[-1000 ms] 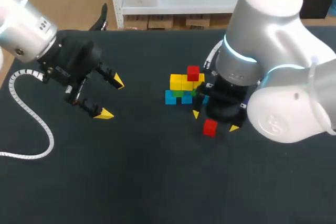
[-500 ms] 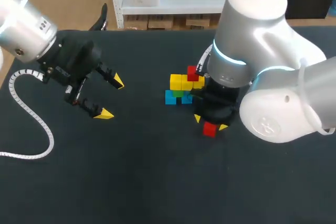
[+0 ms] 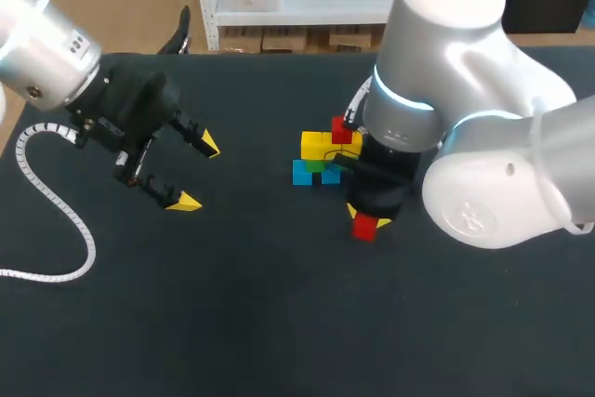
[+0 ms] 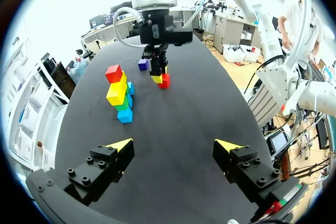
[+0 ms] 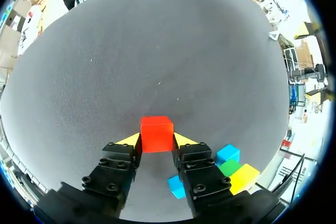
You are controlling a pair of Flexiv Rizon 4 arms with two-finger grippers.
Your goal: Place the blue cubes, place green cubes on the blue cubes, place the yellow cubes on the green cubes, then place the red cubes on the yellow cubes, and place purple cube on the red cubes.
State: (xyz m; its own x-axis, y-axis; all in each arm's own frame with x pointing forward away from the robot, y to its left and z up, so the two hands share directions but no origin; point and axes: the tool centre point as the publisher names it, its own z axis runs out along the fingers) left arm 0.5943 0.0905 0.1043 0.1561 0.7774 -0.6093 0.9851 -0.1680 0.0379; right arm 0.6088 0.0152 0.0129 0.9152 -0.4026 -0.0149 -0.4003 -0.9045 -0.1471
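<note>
A stack stands mid-table: blue cubes (image 3: pixel 302 173) at the base, a green cube (image 3: pixel 319 165), yellow cubes (image 3: pixel 312 144) and one red cube (image 3: pixel 341 130) on top. Just in front of it a second red cube (image 3: pixel 364 227) lies on the table. My right gripper (image 3: pixel 368 219) is shut on it, its yellow tips pressing both sides of the red cube (image 5: pixel 156 134). My left gripper (image 3: pixel 197 174) hangs open and empty at the left, well away from the stack (image 4: pixel 116 93). A purple cube (image 4: pixel 142 64) lies beyond my right gripper (image 4: pixel 160 78); in the head view the right arm hides it.
A white coiled cable (image 3: pixel 56 192) runs over the black table (image 3: pixel 232 304) at the far left. The bulky right arm (image 3: pixel 465 137) covers the table's right middle. Open black surface lies in front of the stack and between the two grippers.
My right arm has shifted slightly left over the loose red cube, and its fingers have closed from wide open onto the cube. The left arm has kept still.
</note>
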